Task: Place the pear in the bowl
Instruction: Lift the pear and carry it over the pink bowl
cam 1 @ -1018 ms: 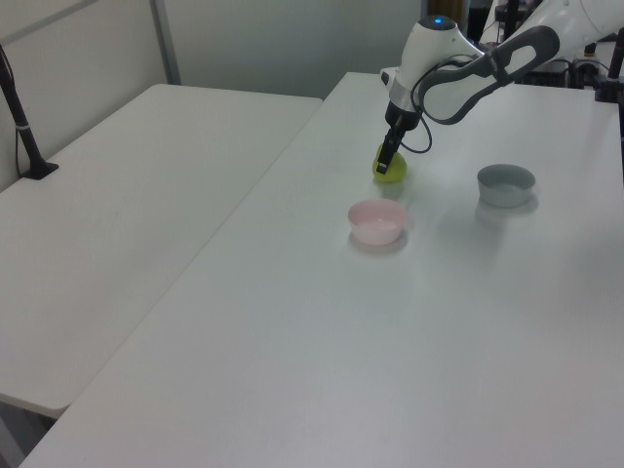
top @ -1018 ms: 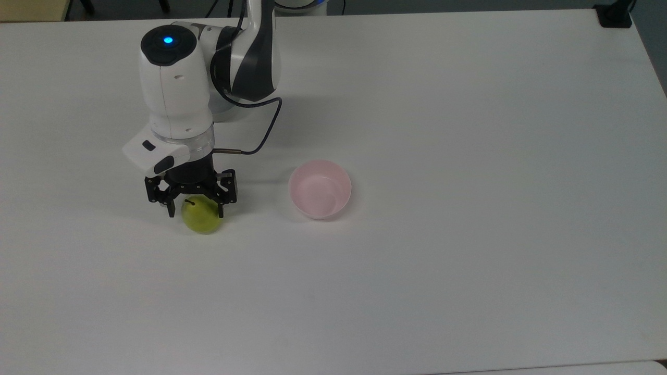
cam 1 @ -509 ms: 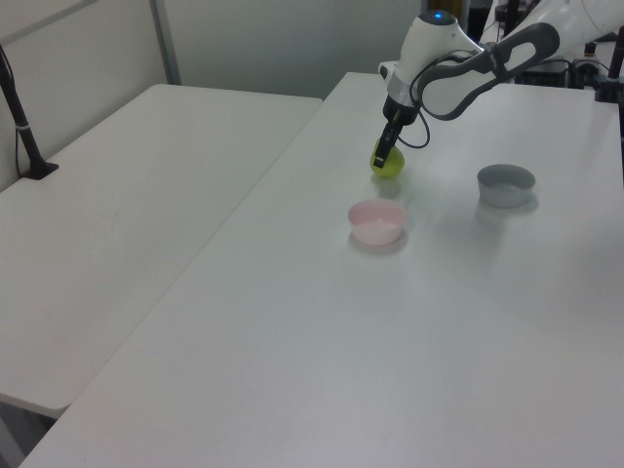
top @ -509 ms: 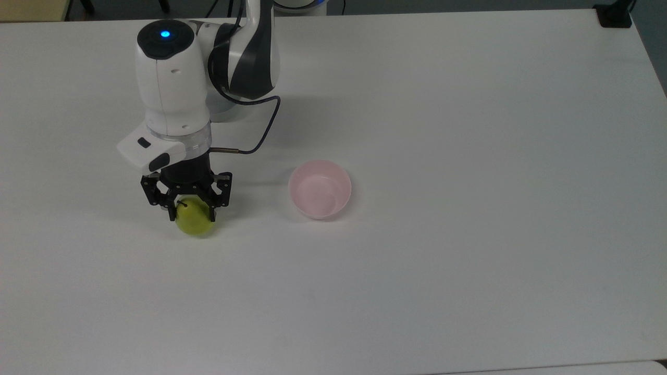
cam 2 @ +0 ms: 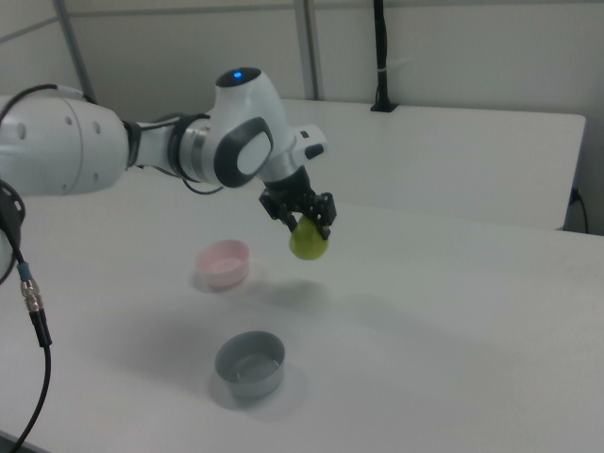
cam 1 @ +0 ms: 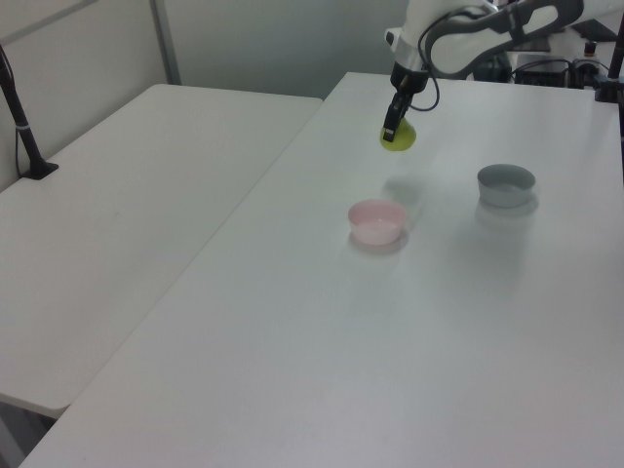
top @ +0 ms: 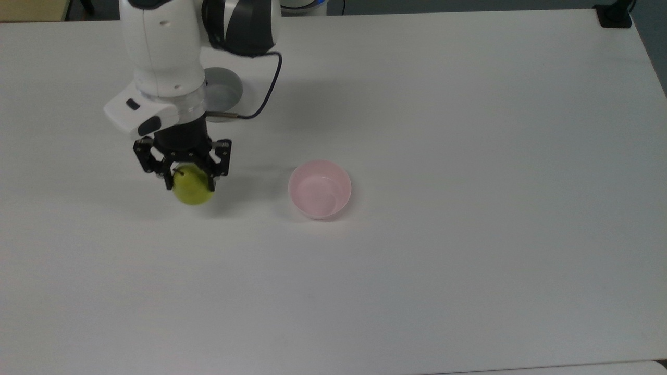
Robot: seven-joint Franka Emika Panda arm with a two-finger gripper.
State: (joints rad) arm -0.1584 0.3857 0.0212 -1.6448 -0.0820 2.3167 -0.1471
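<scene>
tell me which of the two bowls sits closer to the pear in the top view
The grey bowl, partly hidden behind the arm just above the gripper holding the pear. The pink bowl stands farther off, toward the top view's right.

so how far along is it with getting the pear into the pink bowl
Done: the gripper is shut on the pear and has it in the air, its shadow on the table below. In hand: carrying it. Left: moving over the pink bowl, which sits empty to the top view's right, and letting go.
</scene>
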